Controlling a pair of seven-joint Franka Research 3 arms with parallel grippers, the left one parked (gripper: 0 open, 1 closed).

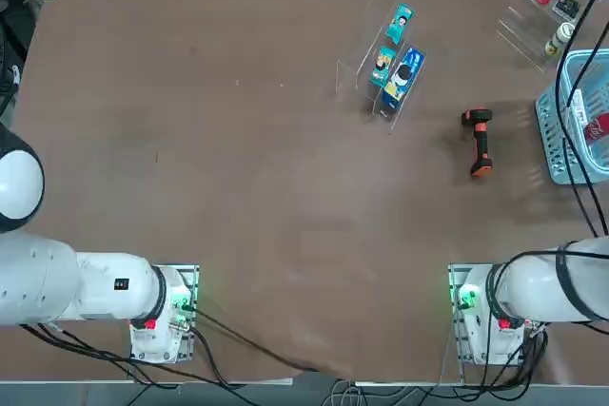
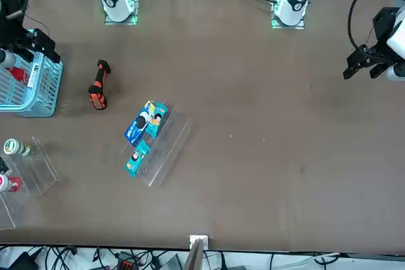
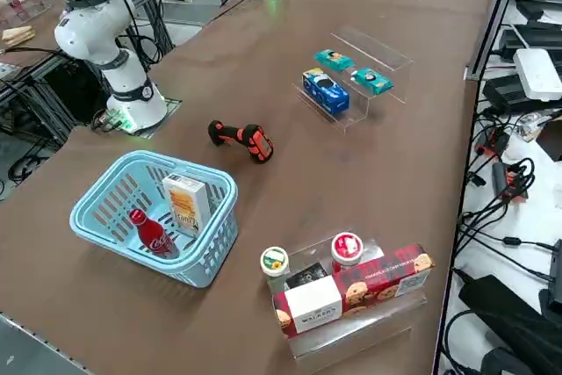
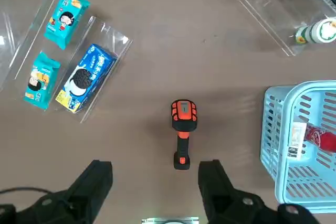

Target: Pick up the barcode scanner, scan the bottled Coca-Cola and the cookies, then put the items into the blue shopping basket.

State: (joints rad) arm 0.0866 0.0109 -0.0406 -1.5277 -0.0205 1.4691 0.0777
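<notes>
While spread wide and empty, right gripper [image 4: 155,182] high over barcode scanner [image 4: 182,129], lying on bare table [image 1: 238,159]. Beside it, blue shopping basket [image 3: 105,217] holding bottled Coca-Cola [image 3: 154,234] and cookies [image 3: 187,204] box.

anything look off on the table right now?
Nothing spilled or damaged. The Coke bottle and cookie box lean inside the blue basket. The scanner lies on its side on the table, and the open right gripper hovers above it, holding nothing.
</notes>
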